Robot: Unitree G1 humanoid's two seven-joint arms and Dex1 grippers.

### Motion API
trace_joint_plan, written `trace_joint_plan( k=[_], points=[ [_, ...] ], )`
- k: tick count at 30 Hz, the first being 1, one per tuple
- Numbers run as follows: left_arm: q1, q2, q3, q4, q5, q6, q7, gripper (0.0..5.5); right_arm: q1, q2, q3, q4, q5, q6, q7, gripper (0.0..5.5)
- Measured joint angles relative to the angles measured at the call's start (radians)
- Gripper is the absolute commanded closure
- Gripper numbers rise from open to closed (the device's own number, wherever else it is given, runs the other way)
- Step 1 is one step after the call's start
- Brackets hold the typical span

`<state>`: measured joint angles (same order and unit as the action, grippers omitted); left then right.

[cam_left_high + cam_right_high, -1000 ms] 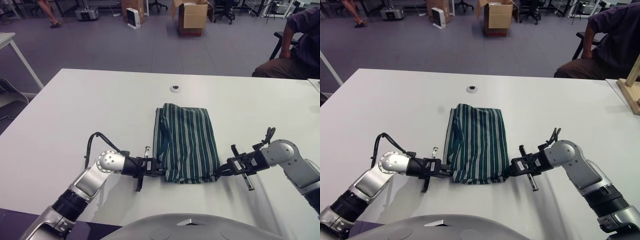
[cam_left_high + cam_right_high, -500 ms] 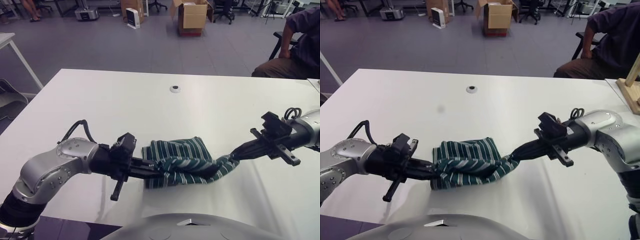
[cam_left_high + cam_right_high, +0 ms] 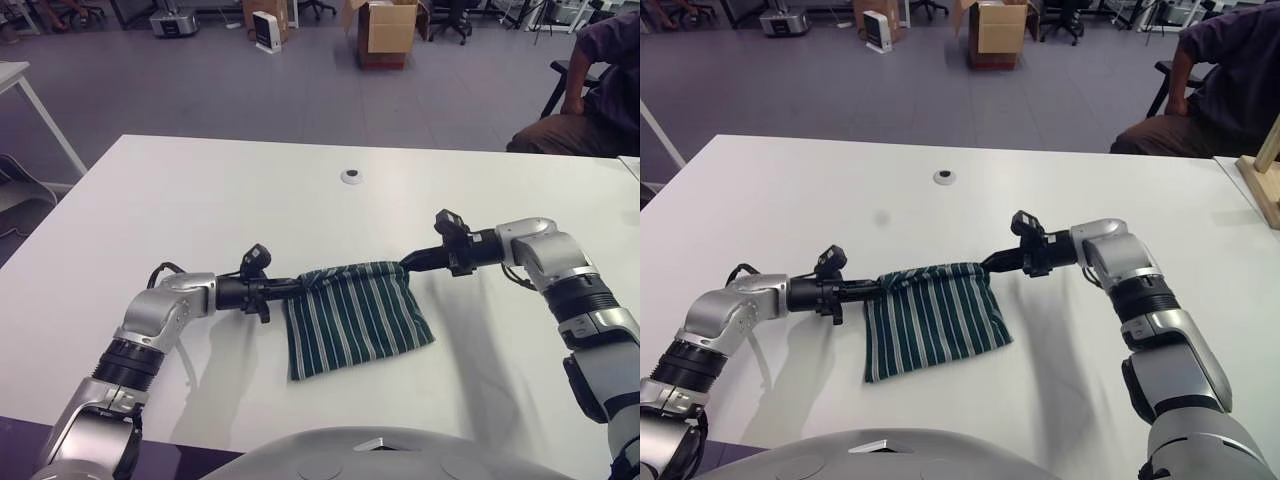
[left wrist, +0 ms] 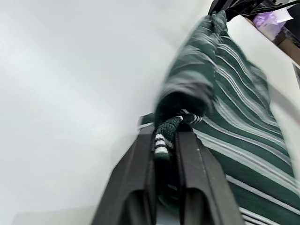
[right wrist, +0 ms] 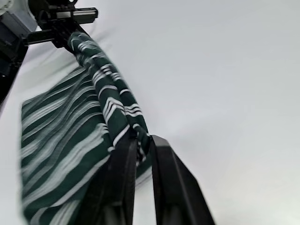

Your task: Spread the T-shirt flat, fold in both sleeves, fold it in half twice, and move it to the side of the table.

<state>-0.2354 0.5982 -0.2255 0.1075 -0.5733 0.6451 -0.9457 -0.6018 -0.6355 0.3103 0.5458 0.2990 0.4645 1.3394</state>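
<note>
T-shirt (image 3: pixel 355 318) (green, thin white stripes) is near the middle of the white surface (image 3: pixel 180 200), strung by its far edge between the two arms. The near part lies on the surface, so it is only partly lifted.

Left fingers (image 4: pixel 136 173) are pressed together on a bunched corner of cloth, with a wad of stripes squeezed between them. Right fingers (image 5: pixel 121 168) are the same, pinching the opposite corner. The edge between the two corners runs as a taut rolled band.

The shirt already looks like a narrow, compact panel, so I judge the sleeves are in and one of the half folds is under way. Moving it aside is not yet done.

Handling: soft, light knit with no stiffness, so it sags and drapes wherever it is unsupported. It can bunch or slide on the smooth surface, and layers may shift apart if dragged. The best hold is the two corners of one edge, as here, kept level and lightly tensioned so the fold lands square. Pinching only one layer risks the stack opening.

A small round disc (image 3: pixel 350 177) sits farther back, well apart from the shirt.
</note>
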Motion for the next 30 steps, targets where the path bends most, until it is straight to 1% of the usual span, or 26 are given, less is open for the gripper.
trace_joint_plan(
  k=[3, 5, 7, 8, 9, 11, 13, 16, 17, 19, 22, 25, 28, 30],
  points=[
    [-0.004, -0.034, 0.025, 0.025, 0.025, -0.005, 0.019, 3.97, -0.002, 0.049, -0.035, 0.029, -0.042, -0.060, -0.108, 3.81],
    [-0.010, -0.040, 0.085, 0.067, 0.037, -0.029, 0.061, 3.66, -0.003, 0.059, -0.067, 0.026, -0.071, -0.121, -0.177, 3.47],
    [-0.008, -0.041, 0.148, 0.069, 0.037, -0.063, 0.085, 3.32, 0.000, 0.057, -0.096, -0.005, -0.072, -0.145, -0.199, 3.45],
    [-0.004, -0.046, 0.189, 0.006, 0.015, -0.082, 0.079, 3.15, 0.005, 0.057, -0.116, -0.038, -0.070, -0.156, -0.211, 3.45],
    [0.002, -0.047, 0.199, -0.061, -0.010, -0.089, 0.062, 2.91, 0.012, 0.058, -0.130, -0.053, -0.069, -0.163, -0.234, 3.45],
    [0.012, -0.061, 0.179, -0.207, -0.051, -0.089, 0.015, 2.91, 0.019, 0.066, -0.179, -0.050, -0.069, -0.166, -0.316, 3.45],
    [0.032, -0.084, 0.093, -0.298, -0.052, -0.088, -0.035, 2.91, 0.018, 0.094, -0.249, -0.012, -0.071, -0.177, -0.450, 3.45],
    [0.078, -0.072, -0.049, -0.313, 0.019, -0.089, -0.088, 2.91, 0.026, 0.107, -0.302, 0.037, -0.084, -0.205, -0.564, 3.45],
    [0.091, -0.070, -0.086, -0.287, 0.048, -0.091, -0.099, 2.91, 0.034, 0.108, -0.312, 0.046, -0.092, -0.214, -0.588, 3.45],
    [0.091, -0.067, -0.096, -0.152, 0.111, -0.120, -0.097, 2.91, 0.076, 0.118, -0.328, 0.051, -0.095, -0.222, -0.617, 3.45],
    [0.011, -0.082, -0.083, 0.056, 0.156, -0.249, -0.063, 2.91, 0.102, 0.125, -0.347, 0.052, -0.095, -0.231, -0.640, 3.45],
    [-0.061, -0.081, -0.086, 0.233, 0.234, -0.432, 0.006, 2.91, 0.110, 0.125, -0.354, 0.068, -0.103, -0.243, -0.666, 3.45],
    [-0.083, -0.079, -0.036, 0.357, 0.233, -0.537, 0.105, 2.91, 0.133, 0.125, -0.356, 0.093, -0.107, -0.272, -0.690, 3.45],
    [-0.095, -0.061, 0.038, 0.450, 0.230, -0.569, 0.193, 2.91, 0.138, 0.125, -0.357, 0.113, -0.107, -0.283, -0.705, 3.45]
  ],
)
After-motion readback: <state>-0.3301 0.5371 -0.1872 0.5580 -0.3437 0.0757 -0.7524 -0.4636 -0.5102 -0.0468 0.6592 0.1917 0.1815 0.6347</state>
